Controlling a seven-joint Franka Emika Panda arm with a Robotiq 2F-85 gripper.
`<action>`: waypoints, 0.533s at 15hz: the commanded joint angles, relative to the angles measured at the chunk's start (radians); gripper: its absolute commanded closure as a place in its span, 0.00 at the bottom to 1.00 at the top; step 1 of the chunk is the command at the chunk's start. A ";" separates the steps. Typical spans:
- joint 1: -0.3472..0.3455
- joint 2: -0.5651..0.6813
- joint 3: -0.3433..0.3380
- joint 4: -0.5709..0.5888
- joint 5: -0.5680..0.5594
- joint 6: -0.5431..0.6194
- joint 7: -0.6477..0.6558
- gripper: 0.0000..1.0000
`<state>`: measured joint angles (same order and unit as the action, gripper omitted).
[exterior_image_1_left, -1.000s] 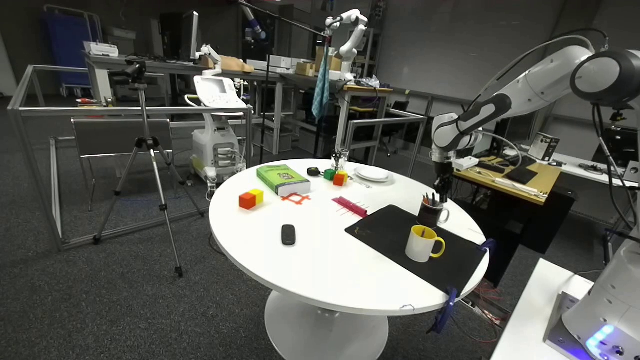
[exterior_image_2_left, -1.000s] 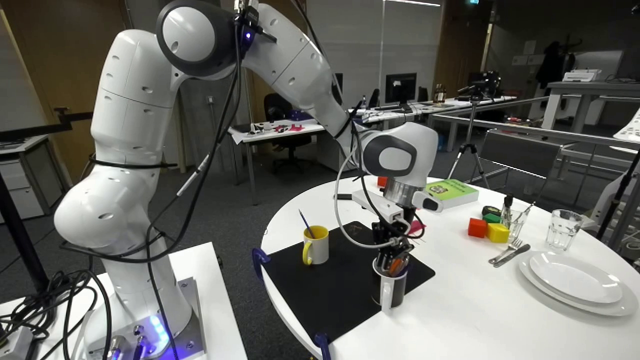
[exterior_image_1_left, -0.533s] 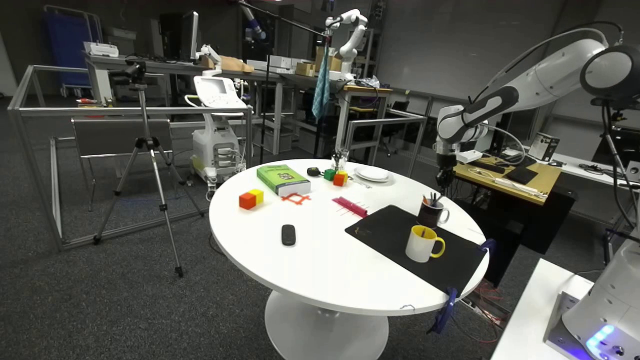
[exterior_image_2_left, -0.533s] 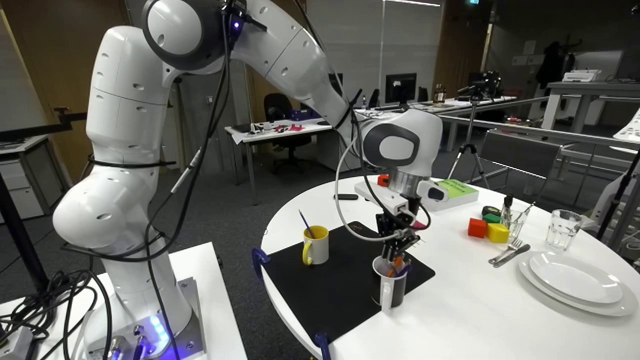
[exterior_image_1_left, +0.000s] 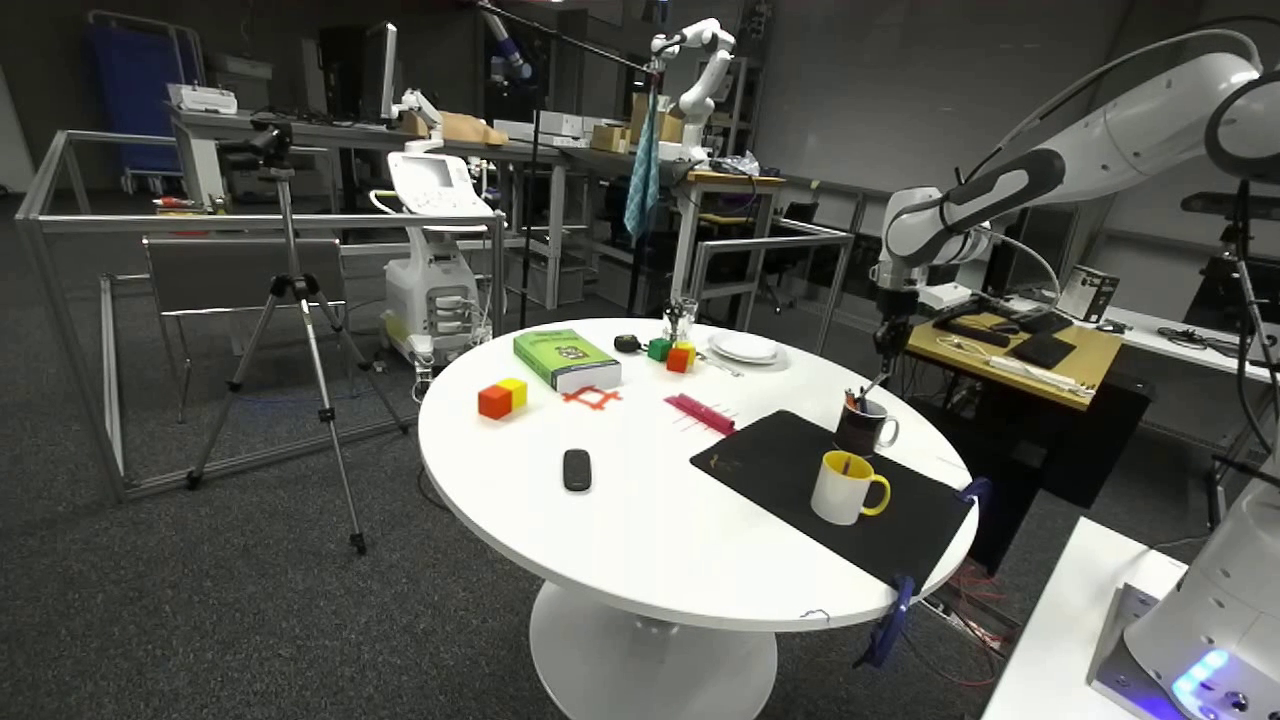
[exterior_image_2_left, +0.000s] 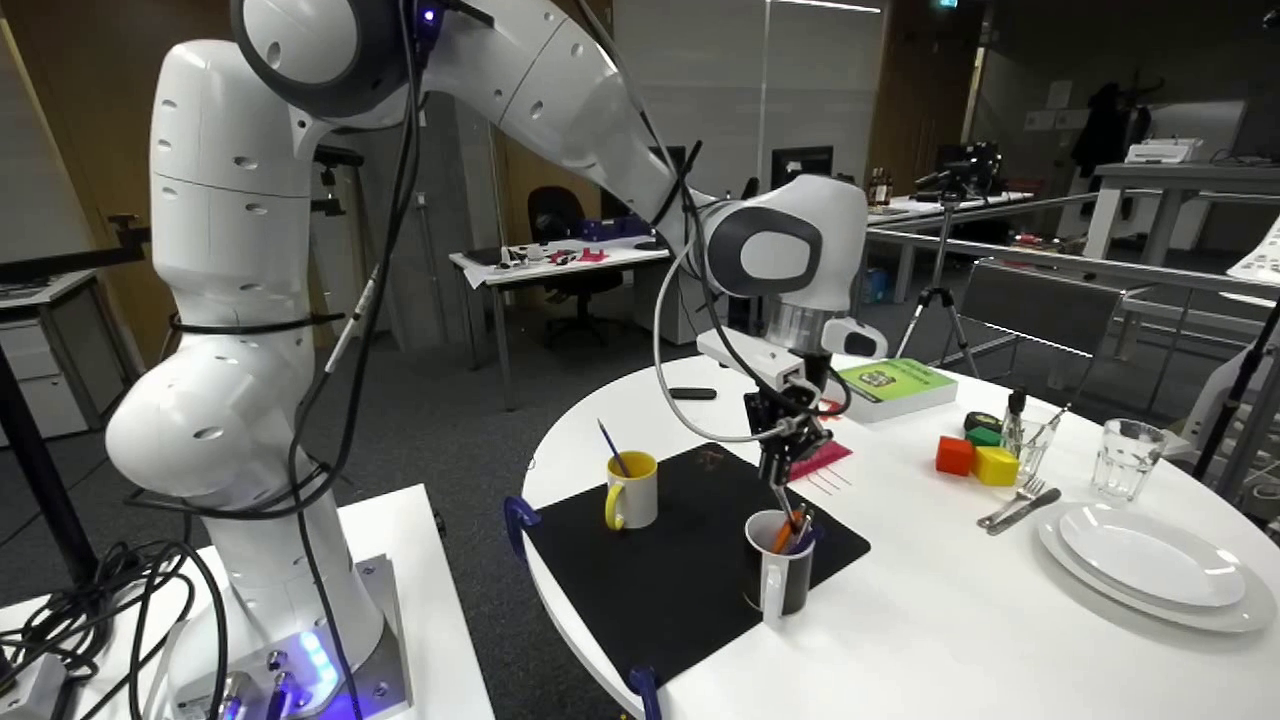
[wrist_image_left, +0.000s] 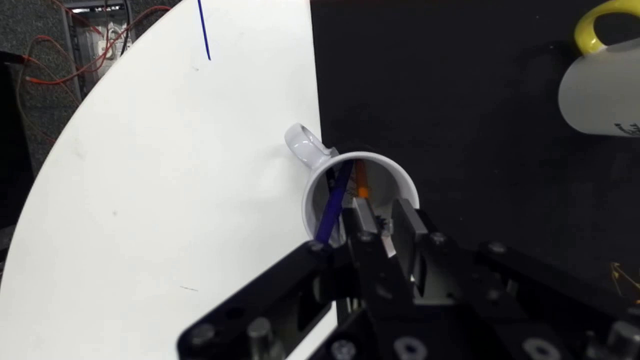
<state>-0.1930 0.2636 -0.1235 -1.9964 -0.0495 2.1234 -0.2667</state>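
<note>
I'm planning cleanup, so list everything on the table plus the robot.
Rectangular mat: one, black, on white table
Clamps: two, blue, mat corners
Dark cylindrical mug: one, white handle, mat edge
White cylindrical mug: one, yellow handle, on mat
Pens or pencils: several, mixed colours, in mugs
Small cubes: five, red, yellow, green, two groups
Thick book: one, green, near cubes
Flat lattice: one, orange, beside book
Ridged strip: one, pink, near mat
Rounded objects: two, black, one beside cubes
Round plates: two, white, stacked on table
Metal cutlery: two, silver, beside plates
Drinking glasses: two, clear, near plates
Robot arm: one, white, over mat
Gripper: one, black, over dark mug
</note>
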 joint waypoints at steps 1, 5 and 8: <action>0.008 -0.113 0.010 -0.078 0.012 -0.008 -0.018 0.96; 0.027 -0.179 0.015 -0.108 0.022 -0.037 -0.013 0.96; 0.044 -0.232 0.021 -0.131 0.032 -0.063 -0.007 0.96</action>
<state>-0.1621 0.1196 -0.1087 -2.0738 -0.0429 2.0922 -0.2666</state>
